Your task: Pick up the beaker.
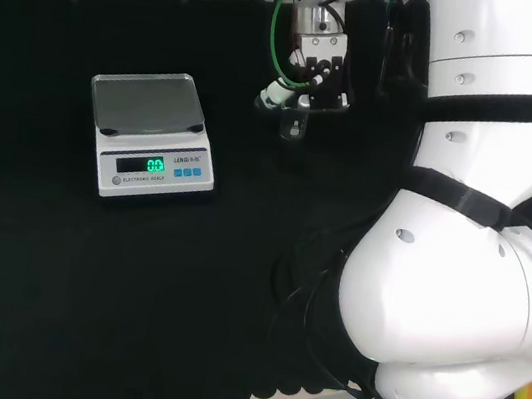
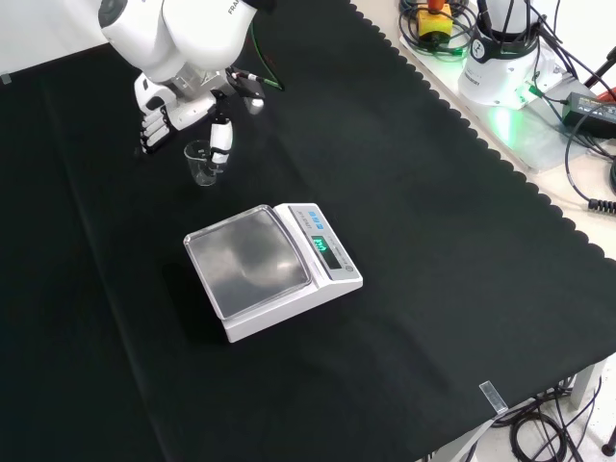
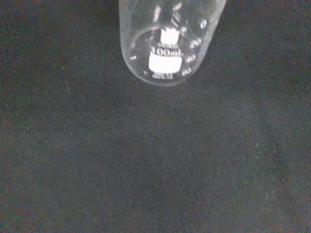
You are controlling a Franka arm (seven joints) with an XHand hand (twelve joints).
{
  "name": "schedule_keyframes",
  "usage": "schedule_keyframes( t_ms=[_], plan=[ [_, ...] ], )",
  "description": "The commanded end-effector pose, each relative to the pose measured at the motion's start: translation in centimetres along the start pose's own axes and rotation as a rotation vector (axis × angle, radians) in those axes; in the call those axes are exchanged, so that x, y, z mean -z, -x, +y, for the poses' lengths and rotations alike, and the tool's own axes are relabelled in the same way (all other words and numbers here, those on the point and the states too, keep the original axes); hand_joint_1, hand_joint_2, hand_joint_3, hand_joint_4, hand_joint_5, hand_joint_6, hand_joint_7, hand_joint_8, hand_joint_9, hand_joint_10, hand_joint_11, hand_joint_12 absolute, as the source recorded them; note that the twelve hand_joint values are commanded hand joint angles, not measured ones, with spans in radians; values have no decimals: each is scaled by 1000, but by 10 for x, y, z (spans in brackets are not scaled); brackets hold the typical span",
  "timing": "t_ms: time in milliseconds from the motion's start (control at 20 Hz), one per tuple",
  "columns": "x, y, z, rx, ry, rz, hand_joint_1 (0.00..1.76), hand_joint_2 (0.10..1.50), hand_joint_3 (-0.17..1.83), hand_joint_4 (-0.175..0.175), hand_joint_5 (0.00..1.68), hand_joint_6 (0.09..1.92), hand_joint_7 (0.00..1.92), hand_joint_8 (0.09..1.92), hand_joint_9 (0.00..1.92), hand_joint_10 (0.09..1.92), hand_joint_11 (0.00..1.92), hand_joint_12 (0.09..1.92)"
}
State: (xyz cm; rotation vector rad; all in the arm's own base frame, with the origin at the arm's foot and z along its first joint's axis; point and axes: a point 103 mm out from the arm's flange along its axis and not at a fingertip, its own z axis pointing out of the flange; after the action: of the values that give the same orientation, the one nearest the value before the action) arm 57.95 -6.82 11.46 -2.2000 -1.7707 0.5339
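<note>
in the front view the hand [image 2: 183, 114] is hanging over the clear beaker [image 2: 202, 164], at eleven o'clock from the scale [image 2: 271, 269]; i cannot tell its grip.

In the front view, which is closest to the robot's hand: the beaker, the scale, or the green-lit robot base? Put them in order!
From the hand, front view:
1. Beaker: right by its fingers, just below.
2. Scale: mid-cloth, lower and to the right.
3. Green-lit base: off the cloth, far right.

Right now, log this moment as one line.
hand: at beaker, fingers either side, grasp unclear | beaker: upright, on cloth | scale: pan bare
</note>
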Motion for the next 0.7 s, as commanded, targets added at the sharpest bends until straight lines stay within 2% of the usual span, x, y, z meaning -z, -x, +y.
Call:
schedule_keyframes(
  t_ms=[50,200,350,500,700],
  plan=[
    [-24,11,-28,-29,-55,-17,503,714,252,1,111,87,0,472,5,882,214,1541],
    [-29,11,-31,-32,-51,0,544,713,243,1,111,87,0,526,32,903,294,1518],
    [-32,7,-29,-39,-1,12,649,716,242,-4,150,87,6,676,118,904,438,1453],
    [-33,2,-25,-47,39,24,784,716,282,-19,257,87,169,780,368,835,605,1350],
    [-30,-6,-20,-46,93,26,929,661,472,-43,400,87,398,746,655,679,789,1227]
  ],
)
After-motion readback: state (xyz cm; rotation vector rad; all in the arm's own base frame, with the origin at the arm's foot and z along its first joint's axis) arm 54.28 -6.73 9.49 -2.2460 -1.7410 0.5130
